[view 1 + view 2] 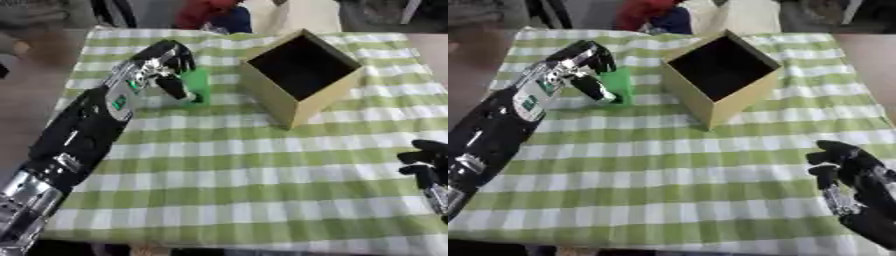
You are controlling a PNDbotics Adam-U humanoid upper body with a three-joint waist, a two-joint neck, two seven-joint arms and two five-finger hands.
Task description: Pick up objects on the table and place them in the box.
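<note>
Just left of the open cardboard box [302, 75] on the checked tablecloth [227, 170], the left hand [166, 67] curls its fingers around a green block [198, 82]. The right hand [846, 172] rests well nearer than the box, fingers relaxed, holding nothing.

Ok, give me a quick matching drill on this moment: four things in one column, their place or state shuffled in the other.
Things:
1. left hand
2. right hand
3. green block
4. cardboard box

Place or state:
A. open-topped, inside dark, far centre of the checked tablecloth
B. idle near the lower right corner, holding nothing
C. at the green block, fingers curled down onto it
D. just left of the box, under the fingers

Pairs: 1-C, 2-B, 3-D, 4-A
</note>
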